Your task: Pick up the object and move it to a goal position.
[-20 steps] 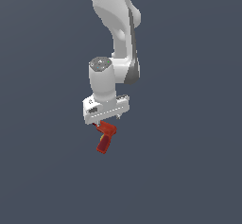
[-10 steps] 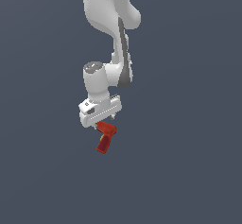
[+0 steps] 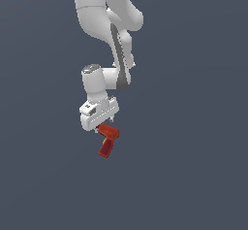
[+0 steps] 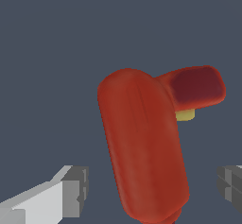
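a white panda arm (image 3: 114, 27) bends down over a plain dark grey-blue ground (image 3: 193, 175), its gripper (image 3: 100, 126) poised just above the red drill-shaped toy (image 3: 108, 140), which serves as the landmark here. in the exterior view the toy lies directly beneath the gripper's white body, its top close under the gripper and its darker handle slanting down and away; whether the two touch cannot be told from this angle. seen from the wrist, the toy (image 4: 144, 145) fills the middle of the frame, a rounded red body with a darker red handle branching off and a yellowish trigger spot (image 4: 185, 115) at the joint. the grey fingertips (image 4: 75, 192) stand wide apart on either side of the toy, each clear of it, grasping nothing
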`<state>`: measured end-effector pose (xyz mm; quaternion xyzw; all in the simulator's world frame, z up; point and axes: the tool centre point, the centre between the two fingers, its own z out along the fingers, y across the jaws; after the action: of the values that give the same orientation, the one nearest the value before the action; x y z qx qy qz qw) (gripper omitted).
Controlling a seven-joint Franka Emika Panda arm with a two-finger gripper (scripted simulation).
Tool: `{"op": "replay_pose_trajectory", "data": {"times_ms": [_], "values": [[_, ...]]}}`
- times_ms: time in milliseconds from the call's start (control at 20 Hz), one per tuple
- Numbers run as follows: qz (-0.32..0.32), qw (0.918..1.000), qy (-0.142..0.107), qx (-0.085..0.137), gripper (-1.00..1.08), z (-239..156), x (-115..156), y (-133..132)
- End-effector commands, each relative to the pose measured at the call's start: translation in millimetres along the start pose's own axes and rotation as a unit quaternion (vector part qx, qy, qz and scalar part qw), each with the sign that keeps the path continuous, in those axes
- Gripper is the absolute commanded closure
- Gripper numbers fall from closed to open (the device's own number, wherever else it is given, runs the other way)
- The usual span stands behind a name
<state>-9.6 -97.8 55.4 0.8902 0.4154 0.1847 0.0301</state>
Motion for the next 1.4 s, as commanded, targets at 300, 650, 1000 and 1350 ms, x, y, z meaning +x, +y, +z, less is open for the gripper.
{"op": "replay_pose_trajectory", "data": {"times_ms": [300, 650, 1000, 1350], "values": [[-0.08, 0.9951, 0.048, -0.032, -1.0, -0.7, -9.9, -1.2], [-0.115, 0.9896, 0.07, -0.051, -1.0, -3.8, -13.0, -1.4], [-0.122, 0.9882, 0.074, -0.055, -1.0, -4.7, -13.9, -1.3], [-0.123, 0.988, 0.074, -0.056, -1.0, 8.9, -11.9, -0.6]]}}
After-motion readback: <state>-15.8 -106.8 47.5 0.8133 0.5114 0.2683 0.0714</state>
